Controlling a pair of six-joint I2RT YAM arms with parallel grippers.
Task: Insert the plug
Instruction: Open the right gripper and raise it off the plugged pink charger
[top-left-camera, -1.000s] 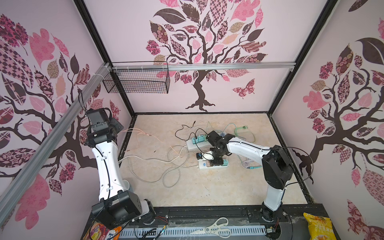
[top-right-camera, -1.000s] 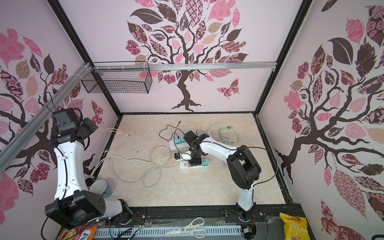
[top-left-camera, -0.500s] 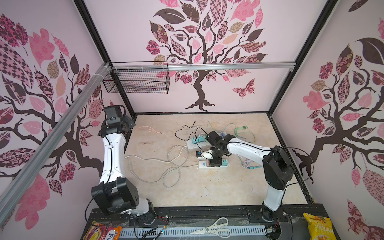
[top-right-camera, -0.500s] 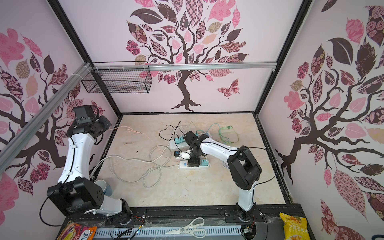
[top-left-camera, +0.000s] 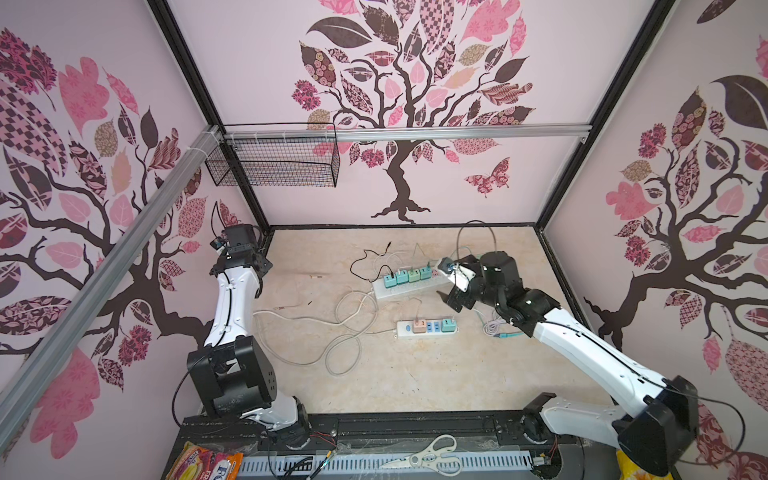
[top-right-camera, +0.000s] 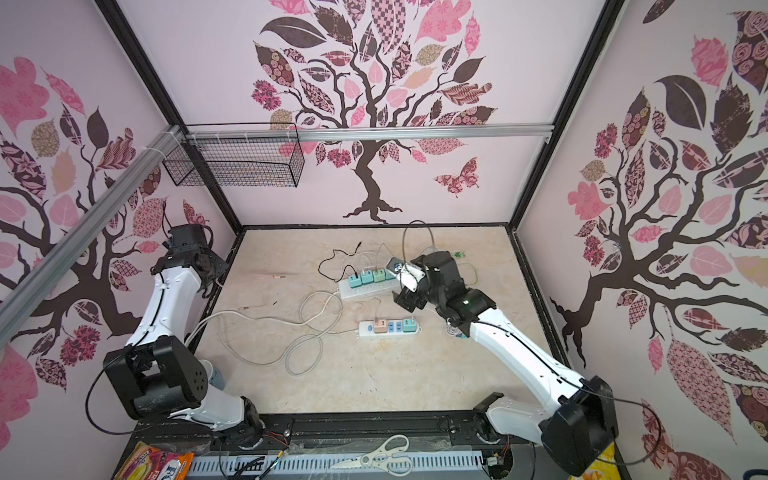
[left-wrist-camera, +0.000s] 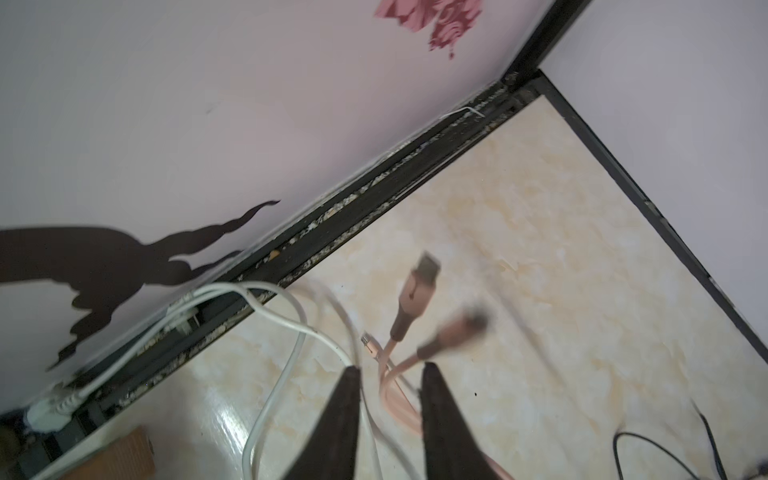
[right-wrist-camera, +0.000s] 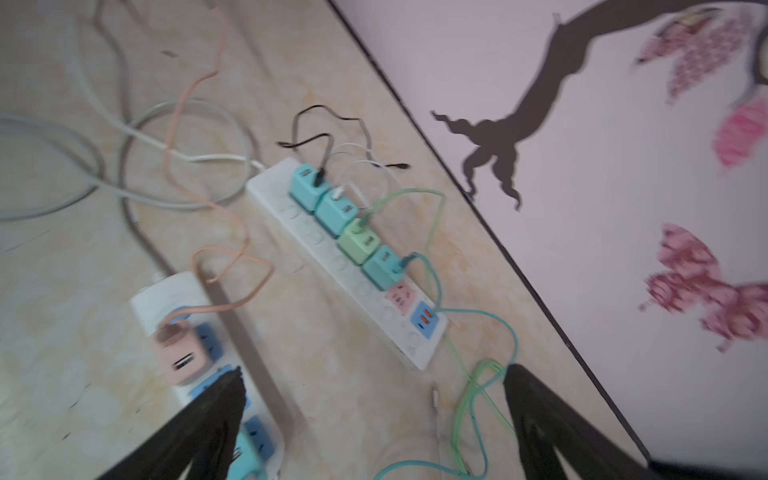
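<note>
Front rail, behind both pincers: scissors (top-left-camera: 432, 456) with pale handles. A red-and-yellow snack packet (top-right-camera: 160, 461) lies on the left arm's side, its blue lettering cut off and not legible. A yellow packet (top-left-camera: 625, 465) lies on the right arm's side, no writing showing. Right pincer (right-wrist-camera: 374, 378): spread wide, holding nothing, raised over the table (top-left-camera: 415, 386). Just below it, toward its own base: near power strip (top-left-camera: 428, 326), white with blue socket faces. The teal plug (top-left-camera: 447, 324) is seated in the socket at the end closest to this pincer. A pink adapter (top-left-camera: 418, 325) is seated toward the other end, with a pink cable (right-wrist-camera: 224, 37) running from it. Markings on the adapters are too small to read. In the right wrist view one fingertip (right-wrist-camera: 220, 399) overlaps this strip and partly hides the teal plug. Just beyond that pincer: far power strip (top-left-camera: 409, 287), white. It carries in a row two teal adapters, one green and one teal, with black, white, green and teal leads. A pink socket face and a blue one follow at the free end, closest to the pincer. Green and teal leads (right-wrist-camera: 484, 368) loop on the table between its fingertips. Left pincer (left-wrist-camera: 390, 372): tips apart, pink cable strands passing through the gap with space either side. Blurred pink connector ends (left-wrist-camera: 417, 282) lie ahead of it, by the table's left edge, well apart from both strips. Between the two pincers: looped grey-white mains leads (top-left-camera: 299, 321). Farthest, above the left pincer: black wire basket (top-left-camera: 274, 164) on the wall rail, and pink tree decals on the walls.
</note>
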